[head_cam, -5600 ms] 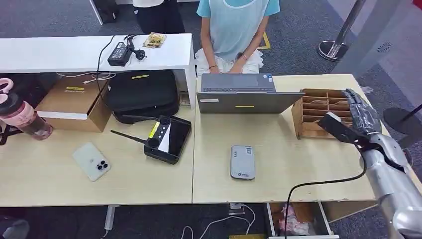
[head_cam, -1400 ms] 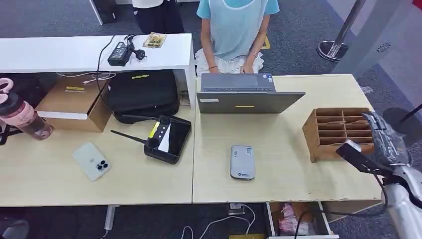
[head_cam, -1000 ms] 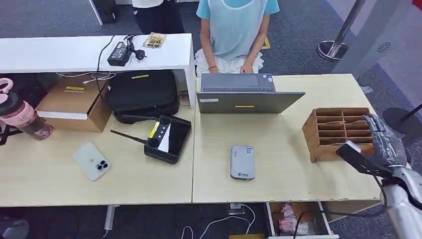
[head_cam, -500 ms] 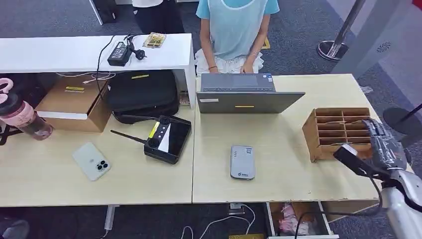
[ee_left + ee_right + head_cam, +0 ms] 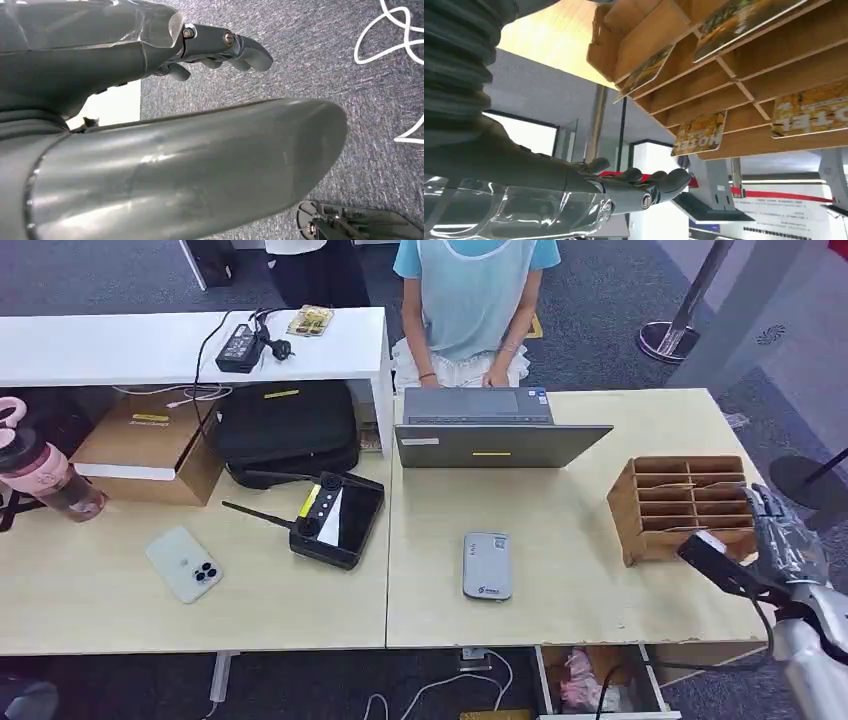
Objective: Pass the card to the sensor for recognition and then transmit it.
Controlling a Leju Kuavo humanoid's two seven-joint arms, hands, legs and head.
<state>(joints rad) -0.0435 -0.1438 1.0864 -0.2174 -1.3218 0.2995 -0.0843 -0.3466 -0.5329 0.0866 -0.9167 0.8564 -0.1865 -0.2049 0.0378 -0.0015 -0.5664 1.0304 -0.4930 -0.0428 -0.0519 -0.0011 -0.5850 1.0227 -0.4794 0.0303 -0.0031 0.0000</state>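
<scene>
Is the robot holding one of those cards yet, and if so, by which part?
No. The right hand hangs open beside the card rack, fingers apart, touching no card. The left hand holds nothing either.

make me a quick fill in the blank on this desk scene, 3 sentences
1. The right hand is beside the wooden card rack and holds ____.
2. The grey card reader lies on the table in front of the ____.
3. The cards in the rack show the word ____.

Missing words: nothing; laptop; HOTEL
</scene>
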